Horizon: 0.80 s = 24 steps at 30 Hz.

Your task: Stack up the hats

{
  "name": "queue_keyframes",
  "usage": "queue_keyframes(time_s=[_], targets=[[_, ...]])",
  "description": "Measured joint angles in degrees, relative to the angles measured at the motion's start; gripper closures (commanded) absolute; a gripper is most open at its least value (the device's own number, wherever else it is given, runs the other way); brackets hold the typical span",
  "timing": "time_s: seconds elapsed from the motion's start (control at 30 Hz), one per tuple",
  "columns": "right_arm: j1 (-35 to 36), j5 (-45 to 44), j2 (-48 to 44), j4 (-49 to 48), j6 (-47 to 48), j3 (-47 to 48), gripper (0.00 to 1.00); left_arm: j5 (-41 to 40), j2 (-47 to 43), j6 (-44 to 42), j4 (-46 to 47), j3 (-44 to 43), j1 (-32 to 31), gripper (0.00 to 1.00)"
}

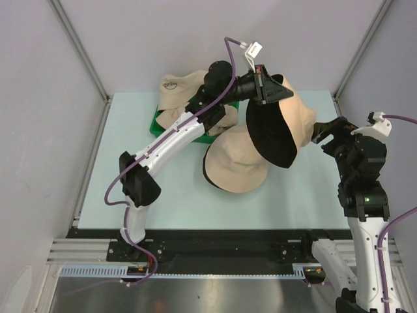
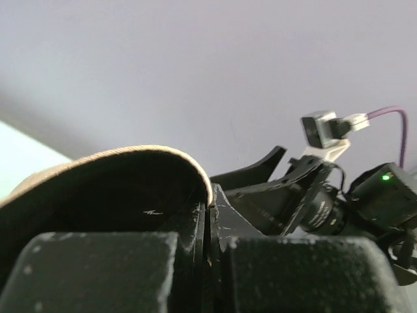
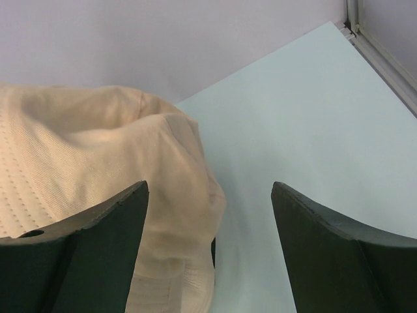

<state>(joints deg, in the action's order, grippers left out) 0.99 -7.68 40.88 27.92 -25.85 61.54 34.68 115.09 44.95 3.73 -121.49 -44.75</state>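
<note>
My left gripper is shut on the brim of a beige hat with a black inner side and holds it up above the table, hanging on edge. In the left wrist view the gripper pinches the tan brim edge. A second beige hat lies on the table below it. More beige hats rest on the green tray at the back. My right gripper is open beside the hanging hat's crown, which fills the left half between its fingers.
The pale table is walled by grey panels with metal frame posts. A table edge rail runs at the right of the right wrist view. The left arm stretches diagonally across the tray.
</note>
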Motion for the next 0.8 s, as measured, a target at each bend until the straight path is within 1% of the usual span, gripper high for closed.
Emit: queue_keyframes(time_s=[0.1, 0.23, 0.47, 0.67, 0.8], targets=[[0.0, 0.0, 0.1, 0.0, 0.0, 0.0, 0.19, 0.6, 2.2, 0.1, 0.3, -4.3, -0.5, 1.0], [0.0, -0.4, -0.2, 0.1, 0.3, 0.0, 0.19, 1.7, 4.4, 0.5, 1.9, -6.3, -2.5, 1.0], [-0.1, -1.1, -1.0, 0.9, 1.1, 0.3, 0.19, 3.2, 11.4, 2.7, 4.3, -12.3, -4.2, 0.99], [-0.1, -1.1, -0.9, 1.0, 1.1, 0.9, 0.19, 4.3, 14.0, 5.0, 6.2, -16.1, -4.2, 1.0], [-0.1, -1.3, -0.8, 1.0, 1.2, 1.9, 0.19, 4.7, 14.5, 6.3, 8.6, -17.1, -4.7, 1.0]])
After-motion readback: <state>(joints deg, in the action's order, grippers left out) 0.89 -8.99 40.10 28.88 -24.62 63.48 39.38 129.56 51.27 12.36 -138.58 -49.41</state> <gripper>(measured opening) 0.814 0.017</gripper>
